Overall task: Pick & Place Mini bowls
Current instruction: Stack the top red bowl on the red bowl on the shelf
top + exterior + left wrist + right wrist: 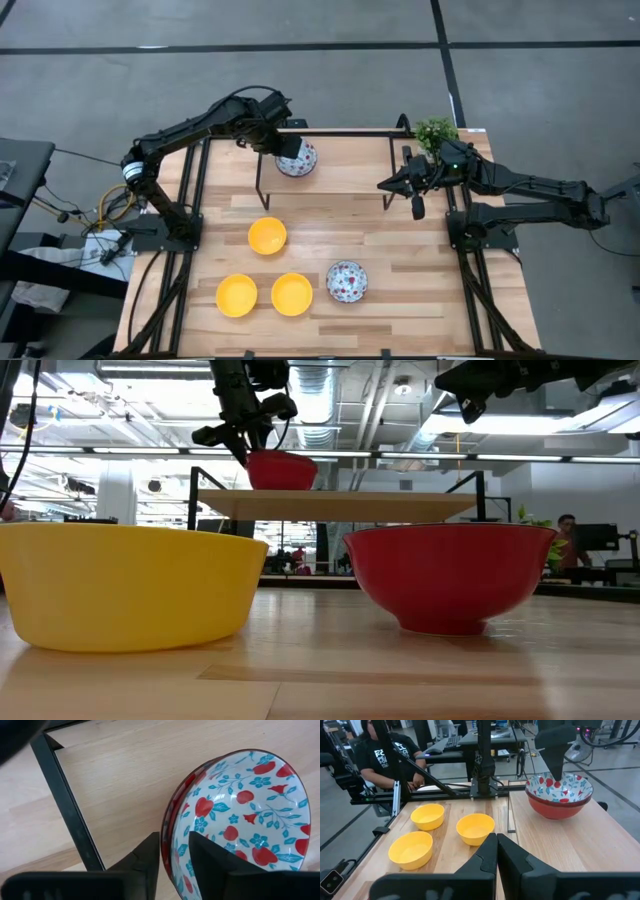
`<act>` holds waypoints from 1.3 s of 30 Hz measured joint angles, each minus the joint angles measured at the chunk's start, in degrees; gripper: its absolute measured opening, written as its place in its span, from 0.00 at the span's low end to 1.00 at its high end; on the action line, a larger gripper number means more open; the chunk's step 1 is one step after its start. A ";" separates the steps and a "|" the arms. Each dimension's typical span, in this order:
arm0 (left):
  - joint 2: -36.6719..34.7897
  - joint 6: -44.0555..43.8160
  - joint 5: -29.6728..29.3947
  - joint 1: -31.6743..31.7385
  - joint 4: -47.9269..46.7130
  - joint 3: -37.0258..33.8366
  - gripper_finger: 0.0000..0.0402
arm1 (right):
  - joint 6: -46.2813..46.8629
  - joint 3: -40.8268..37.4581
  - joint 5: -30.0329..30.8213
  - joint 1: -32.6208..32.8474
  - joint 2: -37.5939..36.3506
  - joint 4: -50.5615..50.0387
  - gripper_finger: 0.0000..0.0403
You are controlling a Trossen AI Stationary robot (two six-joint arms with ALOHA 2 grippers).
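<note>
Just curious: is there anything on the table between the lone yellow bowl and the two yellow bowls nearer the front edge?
No. From above, only bare wood lies between the lone yellow bowl and the front pair.

Wooden table [420,290] (raised shelf [350,150] behind): three yellow bowls [267,236], floral bowl [346,281].

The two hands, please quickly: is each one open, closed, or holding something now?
Left hand: fingers astride the rim of the floral bowl on the raised shelf; grip or release cannot be told.
Right hand: closed, holding nothing.
</note>
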 joint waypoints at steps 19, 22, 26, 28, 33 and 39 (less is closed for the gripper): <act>-4.35 1.86 -2.29 -1.20 4.63 -0.03 0.26 | 0.00 0.00 0.04 0.00 -0.01 -0.03 0.00; -4.13 2.01 -2.59 -1.14 4.61 -0.04 0.25 | 0.00 0.00 0.04 0.00 0.00 -0.02 0.00; -4.11 2.14 -2.80 -1.16 4.59 -0.04 0.24 | 0.00 0.00 0.04 0.00 0.01 -0.17 0.00; -4.11 2.14 -2.80 -1.18 4.53 -0.04 0.23 | 0.00 0.00 0.04 0.00 0.01 -0.17 0.00; -4.03 0.85 -2.33 -1.16 4.42 -3.65 0.23 | 0.00 0.00 0.04 0.00 -0.01 -0.20 0.00; -4.29 0.19 -2.35 -1.16 5.73 -4.37 0.23 | 0.01 0.00 0.04 0.00 0.00 -0.66 0.00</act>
